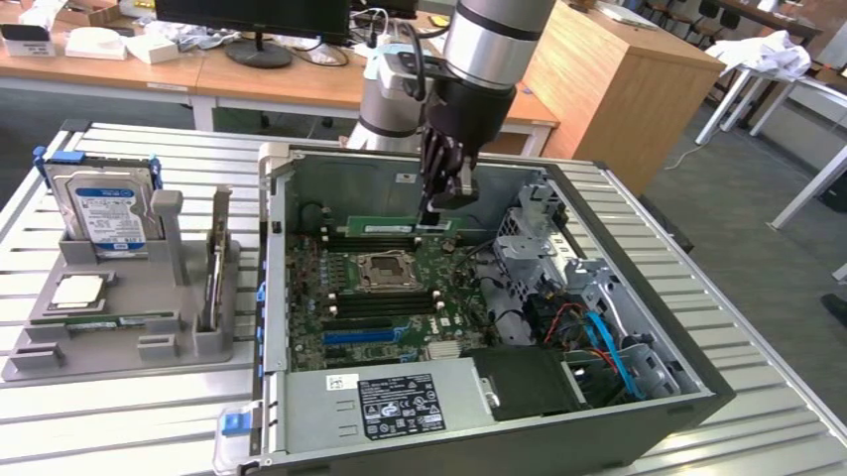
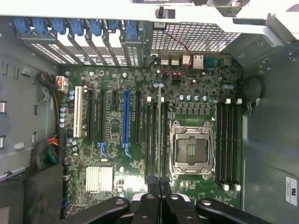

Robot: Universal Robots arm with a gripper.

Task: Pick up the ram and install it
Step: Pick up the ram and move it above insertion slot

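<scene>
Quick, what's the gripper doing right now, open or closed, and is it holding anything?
Gripper: closed, holding the ram near one end.

Slatted metal worktop [image 1: 119, 426] near. Wooden desks [image 1: 133, 69] along far side, dark monitor [image 1: 252, 15] on one. Grey floor [image 1: 728, 198] at the exterior view's right.

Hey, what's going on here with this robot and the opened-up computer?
A robot arm is working inside the open computer case. Its gripper is shut on the ram, holding the green stick on edge, lined up along the black memory slots beside the CPU socket. Whether it is seated in a slot isn't clear. A hard drive stands in a grey holder at the exterior view's left.
</scene>
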